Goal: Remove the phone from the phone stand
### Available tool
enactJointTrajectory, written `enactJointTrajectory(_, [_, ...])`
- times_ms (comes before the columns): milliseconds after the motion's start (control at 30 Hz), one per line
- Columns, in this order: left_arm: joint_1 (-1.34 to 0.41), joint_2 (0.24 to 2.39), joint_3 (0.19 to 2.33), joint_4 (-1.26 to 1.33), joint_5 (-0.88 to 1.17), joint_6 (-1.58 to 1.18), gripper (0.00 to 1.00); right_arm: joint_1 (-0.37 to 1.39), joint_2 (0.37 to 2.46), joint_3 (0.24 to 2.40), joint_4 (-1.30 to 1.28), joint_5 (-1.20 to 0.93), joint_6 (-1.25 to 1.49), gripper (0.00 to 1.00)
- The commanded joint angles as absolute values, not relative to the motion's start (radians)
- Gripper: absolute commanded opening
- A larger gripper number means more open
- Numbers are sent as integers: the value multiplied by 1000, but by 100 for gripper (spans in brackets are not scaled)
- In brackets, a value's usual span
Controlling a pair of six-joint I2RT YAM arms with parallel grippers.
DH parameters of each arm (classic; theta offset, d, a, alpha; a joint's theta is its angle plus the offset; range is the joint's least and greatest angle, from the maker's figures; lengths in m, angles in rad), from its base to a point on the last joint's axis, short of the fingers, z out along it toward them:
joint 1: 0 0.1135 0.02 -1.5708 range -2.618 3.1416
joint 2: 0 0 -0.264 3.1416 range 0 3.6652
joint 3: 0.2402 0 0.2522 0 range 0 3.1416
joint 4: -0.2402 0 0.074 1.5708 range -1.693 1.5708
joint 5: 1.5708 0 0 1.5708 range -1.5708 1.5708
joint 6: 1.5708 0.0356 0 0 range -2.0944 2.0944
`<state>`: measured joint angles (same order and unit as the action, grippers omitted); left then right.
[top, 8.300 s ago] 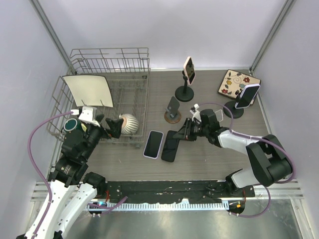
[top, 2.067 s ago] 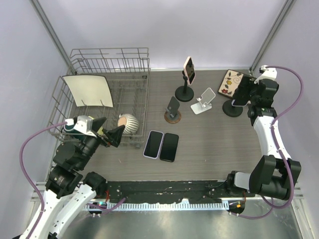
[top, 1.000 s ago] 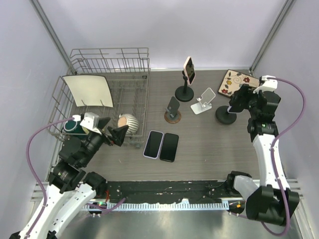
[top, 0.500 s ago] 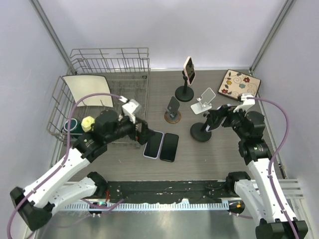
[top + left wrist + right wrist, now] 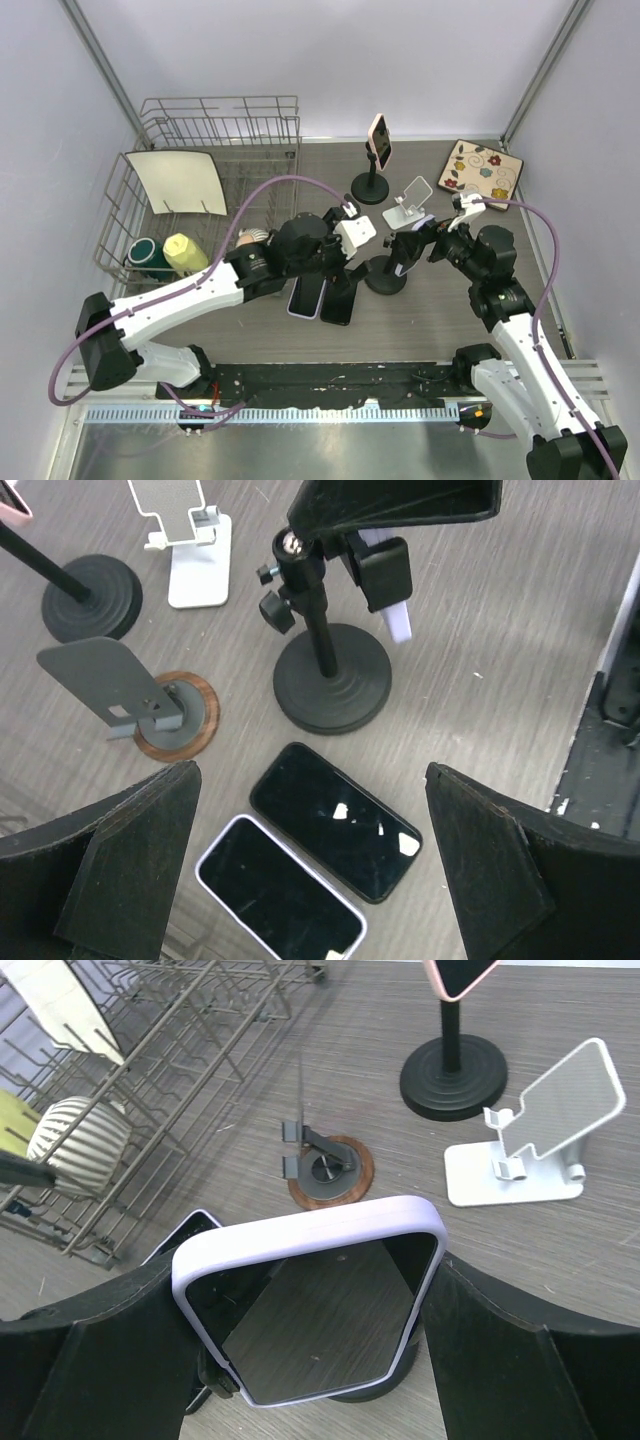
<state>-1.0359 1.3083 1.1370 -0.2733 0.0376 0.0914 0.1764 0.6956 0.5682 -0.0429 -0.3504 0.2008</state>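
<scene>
Phones (image 5: 310, 1300) four, phone stands (image 5: 332, 685) four

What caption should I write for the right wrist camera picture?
Right gripper grips a lilac-cased phone clamped on its black round-based stand.

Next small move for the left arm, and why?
Probably lower the left gripper onto the stand and close. It hangs open above the stand while the right gripper grips the phone, not yet out of its holder; bracing the stand should let it pull free.
</scene>
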Motion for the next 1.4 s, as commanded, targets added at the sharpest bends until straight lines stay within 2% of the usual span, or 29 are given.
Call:
enactJointTrajectory(0, [-1037,1340,1157,-130,44,198,100,198,709,627,121,-431,229,6])
enactJointTrajectory(167, [-1037,1338,1094,-95,81,137,100,219,755,644,124,-505,207,6])
enactJointTrajectory(333, [-1037,1256,909,125,132,135,100,224,750,640,146,-537,173,6])
enactJointTrajectory(433, [-1035,1267,867,224,132,120,100,233,741,647,121,-545,144,7])
enactJointTrajectory(700, [-948,1402,896,375,308,51,95,249,756,707,17,-532,63,8])
enactJointTrajectory(933, [-907,1508,929,434,403,152,97,252,804,819,-147,-511,-20,8])
enactJointTrajectory(1367, [-825,1707,949,686,614,126,95,259,781,735,-80,-554,-8,8])
